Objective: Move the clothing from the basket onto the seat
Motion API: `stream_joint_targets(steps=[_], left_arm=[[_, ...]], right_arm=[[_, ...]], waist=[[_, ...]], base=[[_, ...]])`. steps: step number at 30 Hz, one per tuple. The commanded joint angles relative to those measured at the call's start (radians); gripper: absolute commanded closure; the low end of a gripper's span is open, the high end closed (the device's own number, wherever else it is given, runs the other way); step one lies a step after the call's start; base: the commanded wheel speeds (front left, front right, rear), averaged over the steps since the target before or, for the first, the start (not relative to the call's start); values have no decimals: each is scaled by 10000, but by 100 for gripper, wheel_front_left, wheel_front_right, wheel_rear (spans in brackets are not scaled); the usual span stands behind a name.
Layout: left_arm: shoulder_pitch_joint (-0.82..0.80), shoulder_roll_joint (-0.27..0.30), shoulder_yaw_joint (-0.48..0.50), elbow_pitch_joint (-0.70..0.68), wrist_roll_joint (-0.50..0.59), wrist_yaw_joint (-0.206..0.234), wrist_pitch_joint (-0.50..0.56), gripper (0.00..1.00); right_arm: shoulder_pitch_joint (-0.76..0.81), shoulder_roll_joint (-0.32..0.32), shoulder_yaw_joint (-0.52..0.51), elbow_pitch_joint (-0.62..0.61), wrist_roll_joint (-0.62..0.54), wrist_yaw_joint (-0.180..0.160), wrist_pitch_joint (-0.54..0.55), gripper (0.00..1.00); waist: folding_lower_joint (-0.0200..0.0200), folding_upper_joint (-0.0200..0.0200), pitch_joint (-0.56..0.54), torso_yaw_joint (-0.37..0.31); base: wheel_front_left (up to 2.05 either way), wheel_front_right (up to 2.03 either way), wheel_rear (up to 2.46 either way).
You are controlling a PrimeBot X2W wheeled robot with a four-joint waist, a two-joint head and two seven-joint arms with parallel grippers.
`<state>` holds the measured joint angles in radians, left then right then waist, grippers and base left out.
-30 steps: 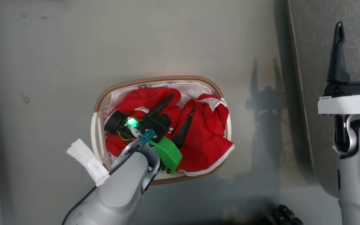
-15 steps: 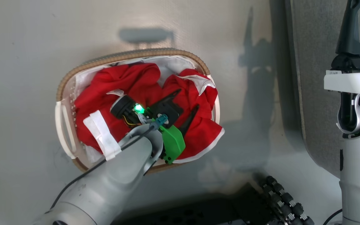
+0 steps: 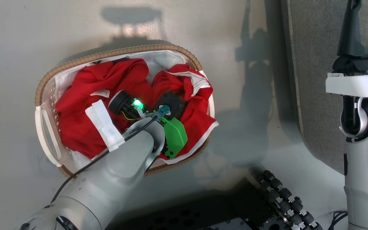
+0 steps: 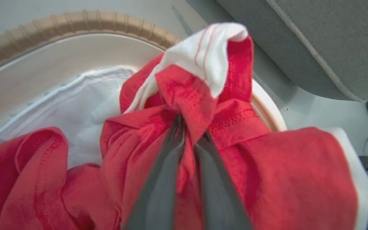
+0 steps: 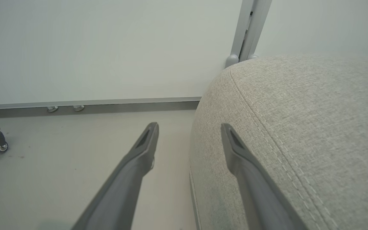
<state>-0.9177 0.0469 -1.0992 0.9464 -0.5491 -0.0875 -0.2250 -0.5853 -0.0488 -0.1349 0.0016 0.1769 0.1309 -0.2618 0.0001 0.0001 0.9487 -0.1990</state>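
Two dark fingers of the left gripper (image 4: 189, 127) are pressed together on a crumpled fold of the clothing (image 4: 286, 179). It is soft red knit with white hems and lies inside the basket (image 3: 113, 52), an oval one with a ribbed brown woven rim. The right gripper (image 5: 188, 126) hangs with its fingers wide apart at the rounded, stitched edge of the grey woven seat (image 5: 299, 134).

Lab-like room: sofa (image 5: 299, 127), laundry basket (image 3: 123, 50)
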Motion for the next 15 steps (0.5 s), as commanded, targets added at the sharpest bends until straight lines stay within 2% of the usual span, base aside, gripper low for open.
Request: stream_joint_targets(steps=[1,8,15], left_arm=[[-132,63,-89,-3,-98,32,-23,100],[200,61,-408,-43,-499,71,-277,100],[472,58,-458,-70,-352,195,-423,100]], right_arm=[[38,-29,-17,49,-2,-3,-49,0],[257,-32,-139,275,-136,-3,-49,0],[585,-34,-423,533,-361,-5,-49,0]], waist=[[-1,-1,-97,42],[-1,-1,-712,305],[-1,-1,-1708,754]], base=[[0,0,0],[0,0,0],[0,0,0]])
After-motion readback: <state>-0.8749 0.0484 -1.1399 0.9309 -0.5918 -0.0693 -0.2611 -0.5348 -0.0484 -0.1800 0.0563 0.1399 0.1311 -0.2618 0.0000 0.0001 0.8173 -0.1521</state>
